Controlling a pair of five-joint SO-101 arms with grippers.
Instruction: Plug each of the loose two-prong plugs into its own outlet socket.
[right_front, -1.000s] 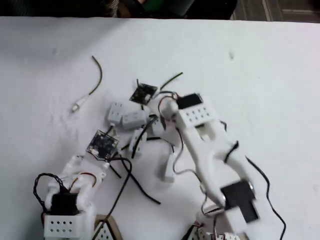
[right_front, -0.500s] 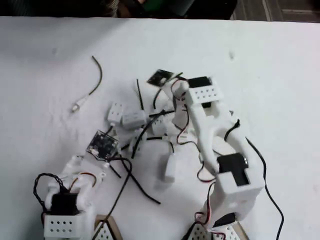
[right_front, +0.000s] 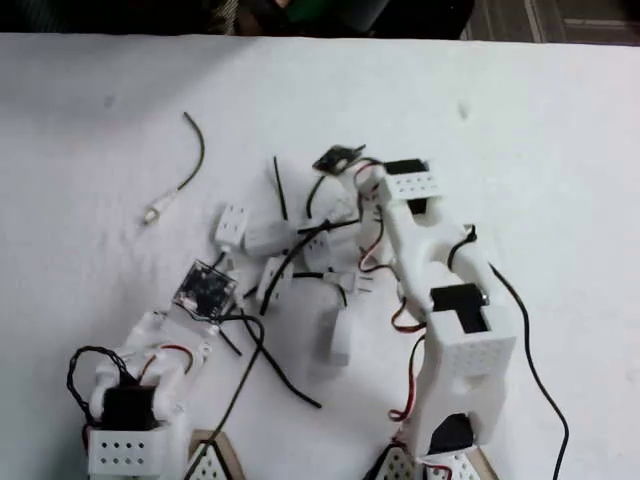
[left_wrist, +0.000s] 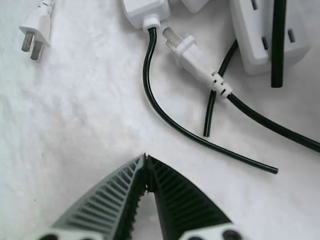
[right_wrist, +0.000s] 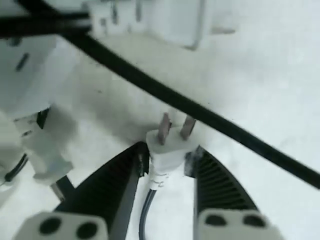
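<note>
White table, cords and plugs heaped in the middle

The tabletop looks like crinkly white cloth. It runs back to a dark strip of room, with a bit of tiled floor past the far corner. The right gripper is clamped on a white two-prong plug, its prongs pointing across a black cord toward another white plug. The left gripper hangs low over bare table, fingers pressed together on nothing, with another loose plug lying nearby.
</note>
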